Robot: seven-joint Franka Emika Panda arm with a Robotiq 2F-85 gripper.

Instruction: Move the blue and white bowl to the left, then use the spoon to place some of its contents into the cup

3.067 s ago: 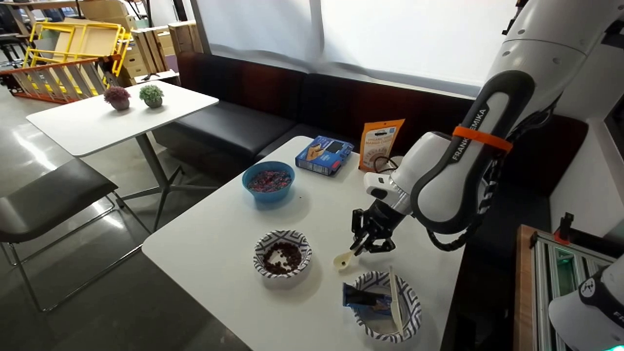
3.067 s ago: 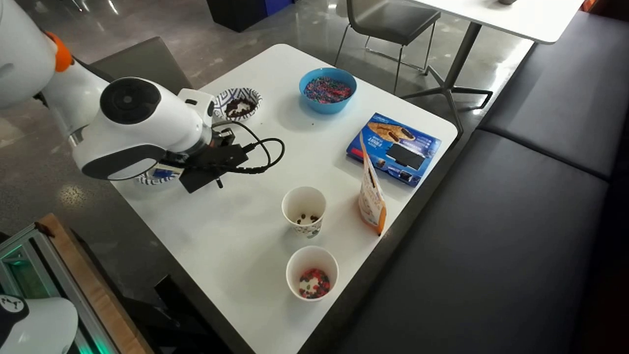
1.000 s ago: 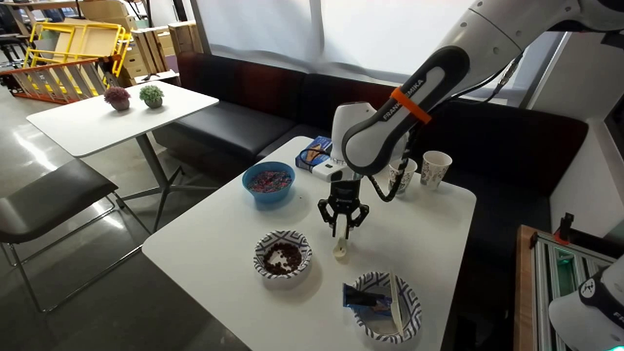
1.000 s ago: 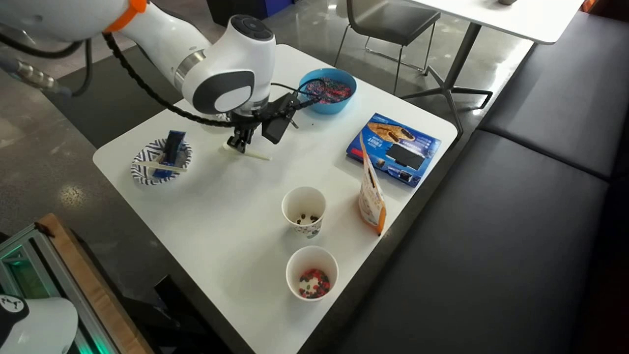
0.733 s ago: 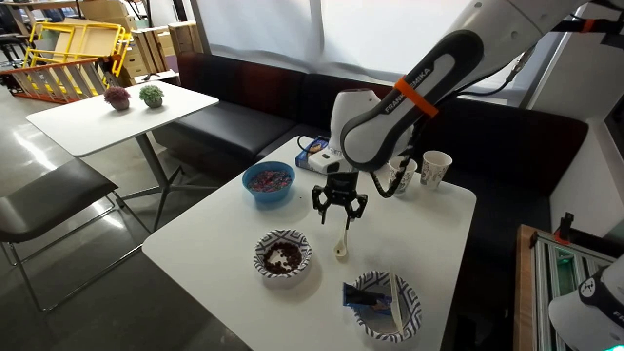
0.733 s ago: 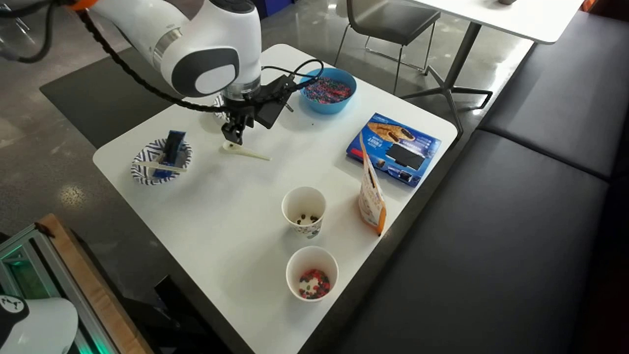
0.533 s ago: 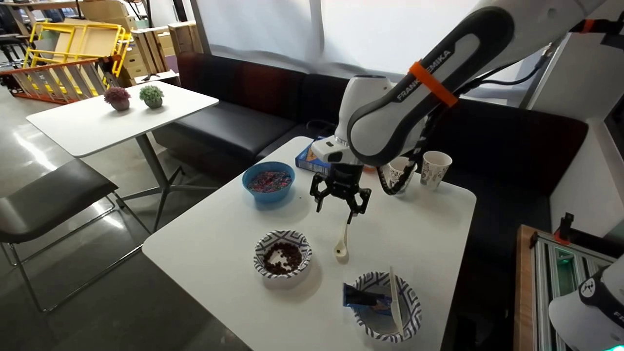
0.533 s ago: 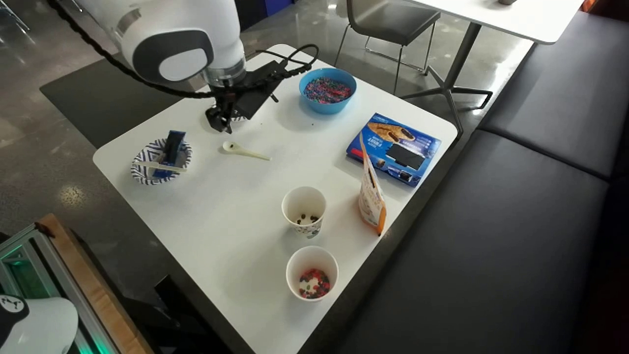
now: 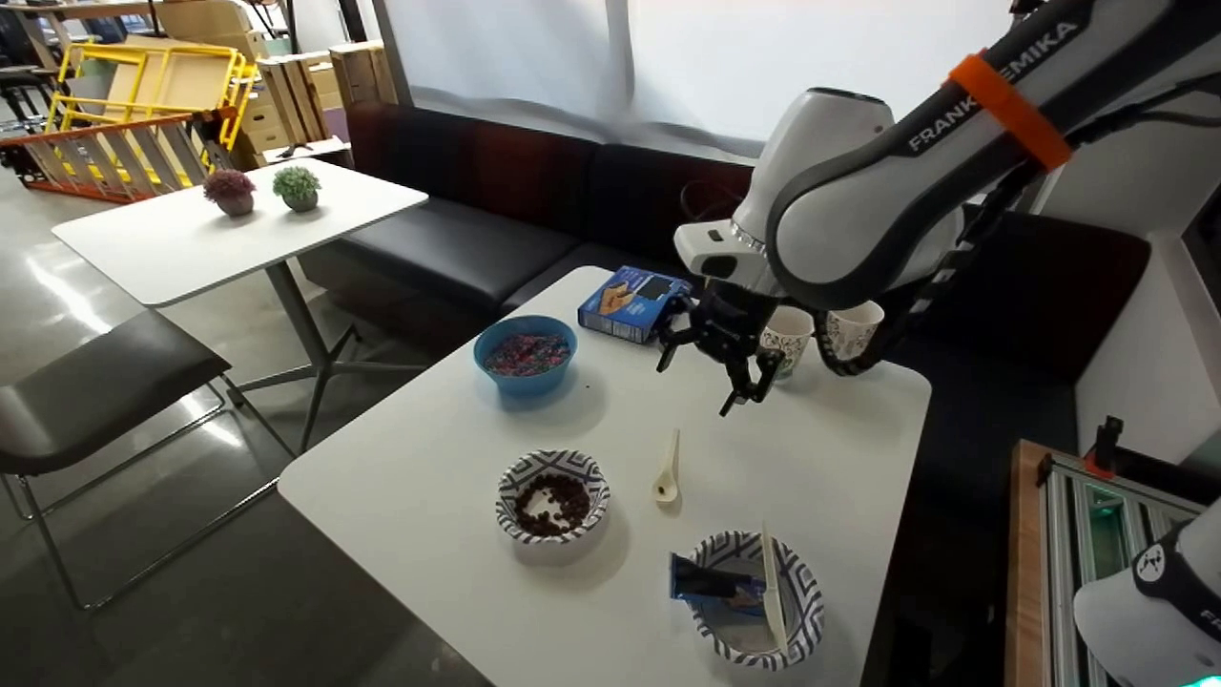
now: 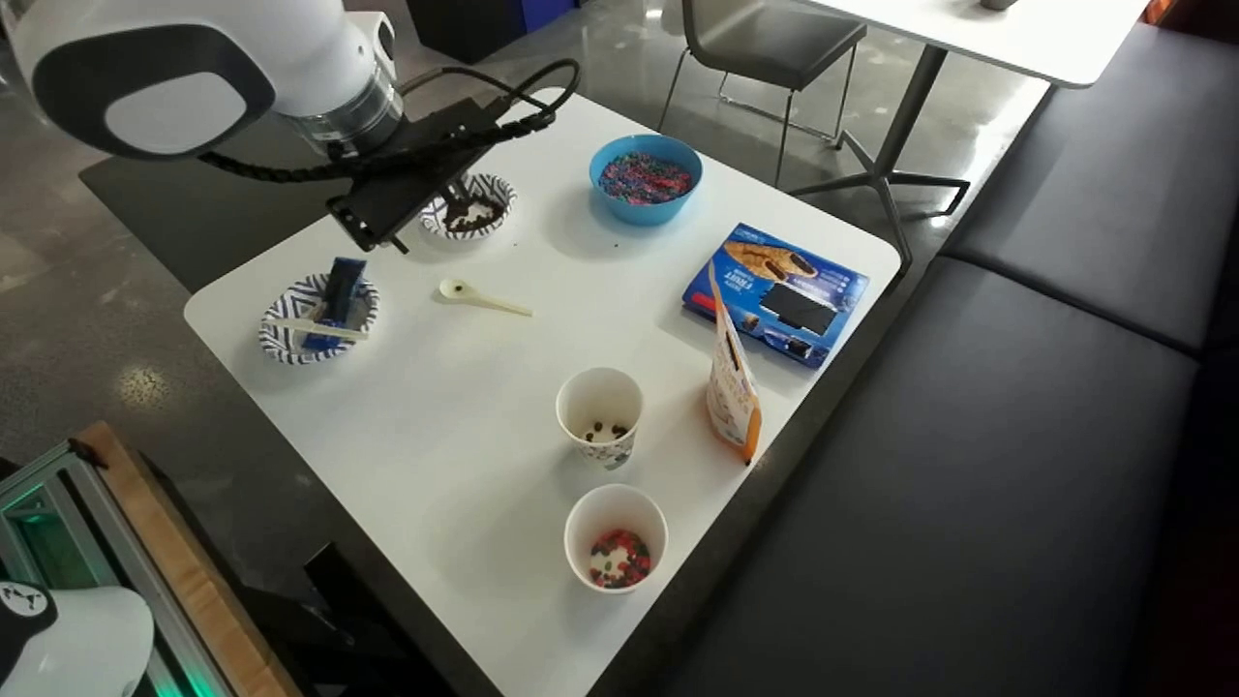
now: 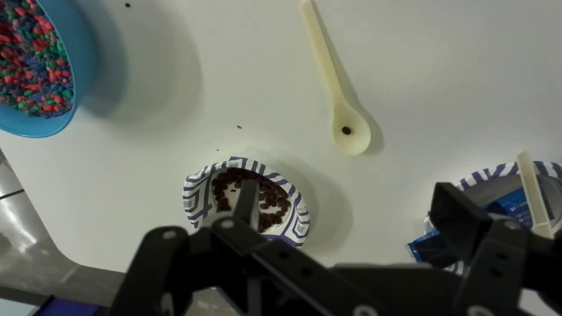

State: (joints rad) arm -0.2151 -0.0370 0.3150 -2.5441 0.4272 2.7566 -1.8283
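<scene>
Lifted and drawn back since a second ago: gripper (image 9: 694,389), then about the handle of the spoon (image 11: 331,77), now hangs clear above the white table (image 9: 429,477); spoon lies on the tabletop alone, scoop on the same spot as then. Jaws spread wide, only air between them, nothing gripped.

Clock bearings from the spoon, read in an exterior view. Gripper shows toward one. Blue and white bowl (image 9: 561,462) upright between eight and nine, near the spoon but apart, place unchanged. Dark brown pieces (image 11: 274,195) ring its pale bottom; in the wrist view a finger (image 11: 247,202) hides part of it.

Spoon pale cream, one dark speck (image 11: 346,130) in the scoop; in the wrist view handle points to eleven, scoop to five.

Larger striped dish (image 9: 809,596) at five: blue packet (image 9: 711,580) and pale utensil (image 9: 775,596) in it, packet end jutting past the rim. Solid blue bowl (image 9: 527,384) at ten, holding red, green and blue bits (image 11: 37,70). Blue box (image 9: 625,303) just short of twelve. Nearer cup (image 9: 794,336), upright, between one and two; a few dark bits (image 10: 618,430) at its bottom. Farther cup (image 9: 857,326), upright, toward two; red and dark bits (image 10: 634,561) inside. Which cup the task means cannot be told. Orange pouch (image 10: 733,395) stands just beside the blue box, in an exterior view at three o'clock of the nearer cup.
</scene>
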